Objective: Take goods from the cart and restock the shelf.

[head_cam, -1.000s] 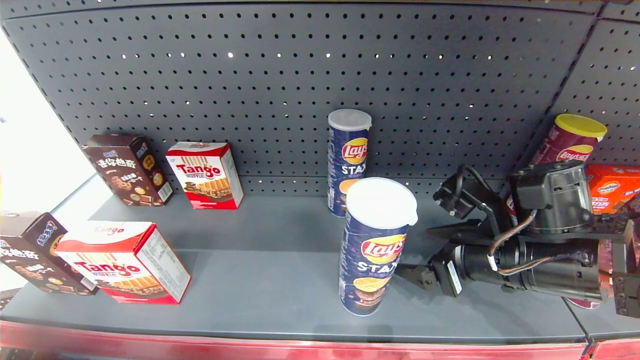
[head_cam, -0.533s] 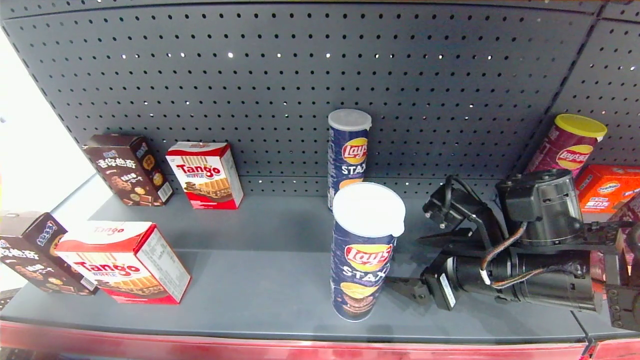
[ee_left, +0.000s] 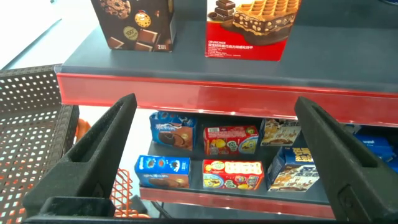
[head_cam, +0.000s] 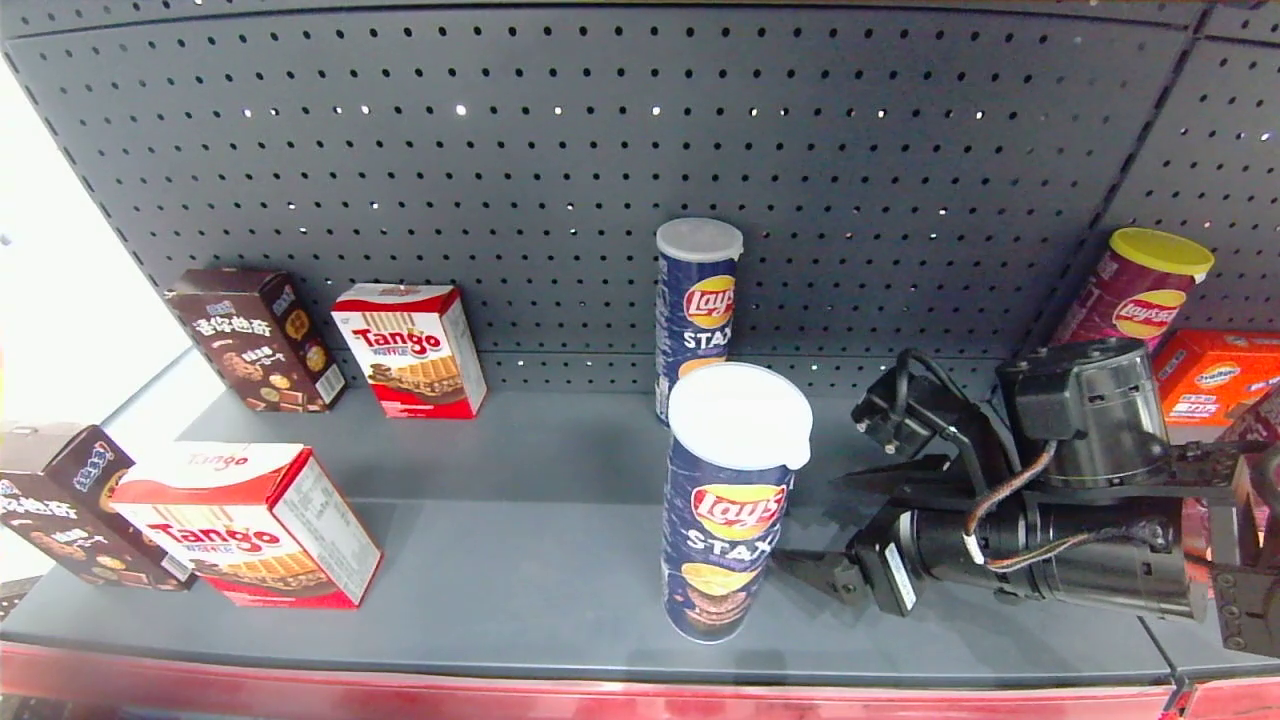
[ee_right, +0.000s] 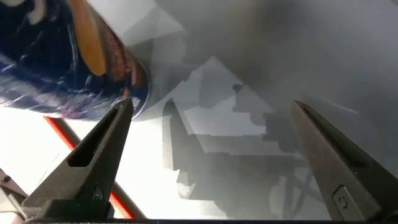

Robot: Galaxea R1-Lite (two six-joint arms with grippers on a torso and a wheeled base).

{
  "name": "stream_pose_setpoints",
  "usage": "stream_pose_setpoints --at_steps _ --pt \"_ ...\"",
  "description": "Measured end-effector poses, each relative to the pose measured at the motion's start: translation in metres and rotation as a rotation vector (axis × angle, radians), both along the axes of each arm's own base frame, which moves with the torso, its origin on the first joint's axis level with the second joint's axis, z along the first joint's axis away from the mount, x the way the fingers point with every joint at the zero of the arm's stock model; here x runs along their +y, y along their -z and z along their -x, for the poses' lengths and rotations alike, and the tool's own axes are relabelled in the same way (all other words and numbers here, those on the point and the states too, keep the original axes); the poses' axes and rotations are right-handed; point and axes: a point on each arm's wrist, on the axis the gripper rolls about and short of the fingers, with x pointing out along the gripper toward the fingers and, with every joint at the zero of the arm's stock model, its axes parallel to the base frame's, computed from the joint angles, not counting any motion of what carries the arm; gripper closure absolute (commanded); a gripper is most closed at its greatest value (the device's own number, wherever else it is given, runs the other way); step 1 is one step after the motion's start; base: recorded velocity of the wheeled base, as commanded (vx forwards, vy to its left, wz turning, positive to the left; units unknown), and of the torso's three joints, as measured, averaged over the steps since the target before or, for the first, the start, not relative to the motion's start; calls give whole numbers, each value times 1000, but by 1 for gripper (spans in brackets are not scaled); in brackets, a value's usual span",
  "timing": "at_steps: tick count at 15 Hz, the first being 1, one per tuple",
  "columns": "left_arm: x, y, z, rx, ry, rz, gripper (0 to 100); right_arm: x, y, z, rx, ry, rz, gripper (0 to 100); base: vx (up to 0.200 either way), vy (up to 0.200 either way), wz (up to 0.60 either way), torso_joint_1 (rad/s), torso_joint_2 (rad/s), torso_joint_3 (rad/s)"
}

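You shifted the front can (head_cam: 728, 520) slightly left and stood it upright on the shelf (head_cam: 520, 540), directly before the rear can (head_cam: 697, 300). Your right gripper (ee_right: 212, 107) sat beside it, fingers apart. Your left gripper (ee_left: 216, 104) hung spread below the shelf. That can looked restocked.

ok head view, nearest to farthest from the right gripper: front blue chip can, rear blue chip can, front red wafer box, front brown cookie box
From the right gripper:
1. Front blue chip can, right beside it.
2. Rear blue chip can, by the back panel.
3. Front red wafer box, left.
4. Front brown cookie box, far left.
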Motion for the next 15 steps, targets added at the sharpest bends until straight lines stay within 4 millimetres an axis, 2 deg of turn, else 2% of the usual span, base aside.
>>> stream_pose_setpoints --at_steps 15 --pt "0 0 0 0 1 -1 0 11 3 -4 8 -24 8 0 0 0 0 0 0 0"
